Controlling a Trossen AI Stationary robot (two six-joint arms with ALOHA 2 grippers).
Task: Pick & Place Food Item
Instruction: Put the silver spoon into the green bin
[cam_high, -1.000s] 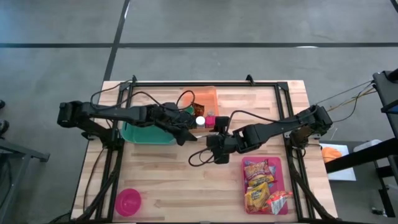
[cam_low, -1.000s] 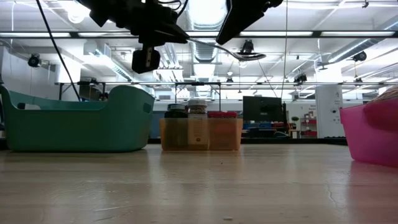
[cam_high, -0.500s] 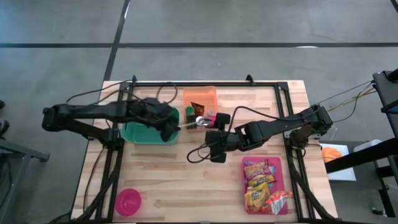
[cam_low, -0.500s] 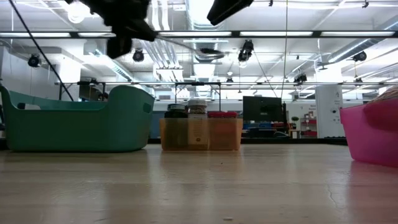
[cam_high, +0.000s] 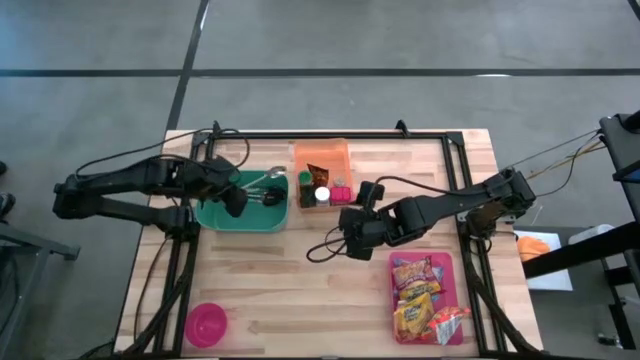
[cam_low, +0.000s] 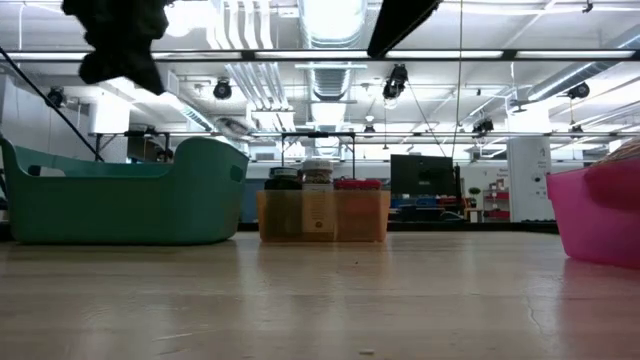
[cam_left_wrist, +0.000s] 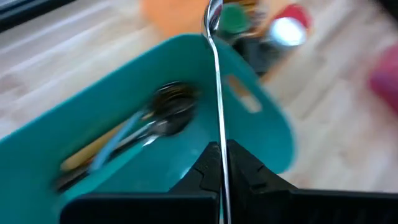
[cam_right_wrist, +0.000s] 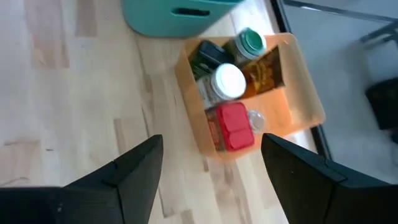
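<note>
My left gripper (cam_left_wrist: 219, 163) is pinched tight on a spoon (cam_left_wrist: 216, 93), holding it by the handle above the teal bin (cam_high: 215, 213), bowl end pointing toward the orange box (cam_high: 322, 156). The spoon looks to be thin metal: light, stiff, slick. A grip low on the handle lets the long end swing, so I judge it could twist between the pads. More cutlery (cam_left_wrist: 146, 127) lies in the bin already.

My right gripper (cam_right_wrist: 211, 171) hangs over bare table near the orange box, jaws spread and empty. The food packets (cam_high: 420, 300) sit on the pink tray (cam_high: 452, 262), well apart from it. They look soft, crinkly and light; I'd take one across its middle.
</note>
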